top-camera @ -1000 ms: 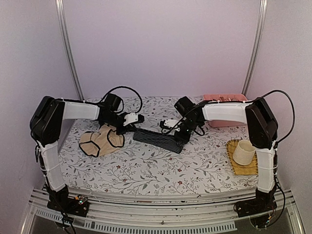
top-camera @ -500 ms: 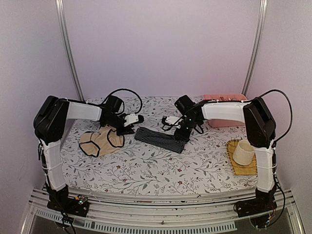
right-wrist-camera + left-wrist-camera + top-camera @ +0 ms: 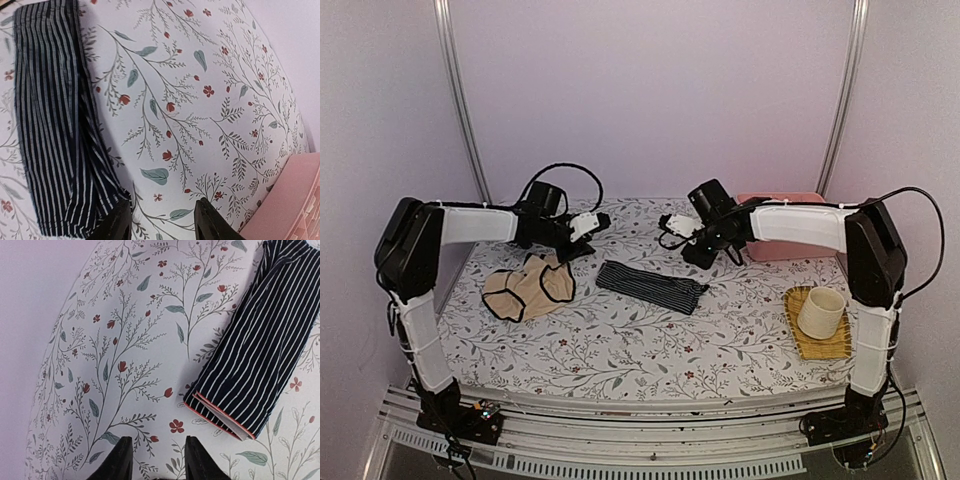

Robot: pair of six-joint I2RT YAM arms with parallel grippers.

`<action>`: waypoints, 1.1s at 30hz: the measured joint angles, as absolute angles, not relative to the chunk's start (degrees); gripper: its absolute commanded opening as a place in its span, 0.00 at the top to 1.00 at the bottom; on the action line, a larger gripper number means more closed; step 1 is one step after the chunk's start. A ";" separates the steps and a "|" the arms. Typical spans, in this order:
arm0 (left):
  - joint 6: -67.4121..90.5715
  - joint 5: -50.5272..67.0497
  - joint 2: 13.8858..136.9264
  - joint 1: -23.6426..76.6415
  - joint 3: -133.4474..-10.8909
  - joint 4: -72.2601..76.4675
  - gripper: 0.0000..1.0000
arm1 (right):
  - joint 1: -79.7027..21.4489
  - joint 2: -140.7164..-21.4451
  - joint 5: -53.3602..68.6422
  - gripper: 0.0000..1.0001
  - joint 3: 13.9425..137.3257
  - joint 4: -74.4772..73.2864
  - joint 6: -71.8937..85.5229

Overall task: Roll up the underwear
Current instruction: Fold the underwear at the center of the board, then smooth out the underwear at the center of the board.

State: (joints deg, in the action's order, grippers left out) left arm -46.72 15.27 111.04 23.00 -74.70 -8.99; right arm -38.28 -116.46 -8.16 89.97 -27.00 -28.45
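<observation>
The navy striped underwear (image 3: 651, 286) lies folded into a long flat strip on the floral cloth, its red-edged end in the left wrist view (image 3: 260, 355) and its other end in the right wrist view (image 3: 55, 130). The beige underwear with black edging (image 3: 528, 286) lies spread flat at the left. My left gripper (image 3: 592, 222) is open and empty, raised above the cloth beyond the strip's left end (image 3: 158, 460). My right gripper (image 3: 672, 225) is open and empty, raised beyond the strip's right end (image 3: 162, 222).
A pink bin (image 3: 782, 225) stands at the back right, its corner in the right wrist view (image 3: 290, 200). A cream cup (image 3: 819, 312) sits on a yellow mat (image 3: 817, 340) at the right. The floral tablecloth (image 3: 640, 350) covers the table.
Both grippers have let go of the navy strip and lifted back away from its ends. The strip lies flat where it was.
</observation>
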 measured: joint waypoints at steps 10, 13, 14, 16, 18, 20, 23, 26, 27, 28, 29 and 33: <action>-44.23 18.79 111.94 27.09 -76.51 -12.14 1.00 | -39.13 -111.18 12.62 0.93 86.78 -22.76 -27.92; -43.29 20.18 114.17 27.86 -78.81 -12.64 1.00 | -39.44 -113.43 15.49 0.94 86.61 -22.15 -27.44; -42.98 20.67 114.61 27.90 -79.09 -12.91 1.00 | -39.46 -114.19 15.97 0.94 86.59 -22.02 -27.18; -42.50 21.89 115.52 28.08 -79.77 -14.09 1.00 | -39.48 -115.74 17.10 0.95 86.46 -21.76 -26.72; -42.02 22.44 116.38 28.10 -80.36 -14.83 1.00 | -39.48 -116.68 17.78 0.95 85.97 -21.71 -26.33; -41.69 22.57 117.54 28.27 -80.99 -15.16 1.00 | -39.48 -117.43 18.20 0.95 85.54 -21.63 -25.87; -41.01 22.22 119.42 28.60 -81.52 -15.44 1.00 | -39.53 -118.50 18.15 0.95 85.47 -21.28 -25.21; -40.23 21.30 120.95 28.69 -81.54 -15.49 1.00 | -39.64 -119.39 17.61 0.95 85.21 -20.73 -24.40; -40.03 20.82 121.34 28.71 -81.54 -15.49 1.00 | -39.66 -119.59 17.26 0.95 84.93 -20.53 -24.21; -39.83 20.32 121.62 28.71 -81.52 -15.49 1.00 | -39.68 -119.72 16.80 0.95 84.71 -20.49 -23.99; -39.62 19.88 121.89 28.71 -81.52 -15.49 1.00 | -39.70 -119.90 16.23 0.95 84.60 -20.47 -23.79; -38.96 18.81 121.95 28.69 -81.34 -15.27 1.00 | -39.70 -120.31 13.10 0.95 84.23 -20.21 -22.92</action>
State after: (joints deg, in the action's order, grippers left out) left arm -38.96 18.81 121.95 28.69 -81.34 -15.27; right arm -39.70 -120.31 13.10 84.23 -20.21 -22.92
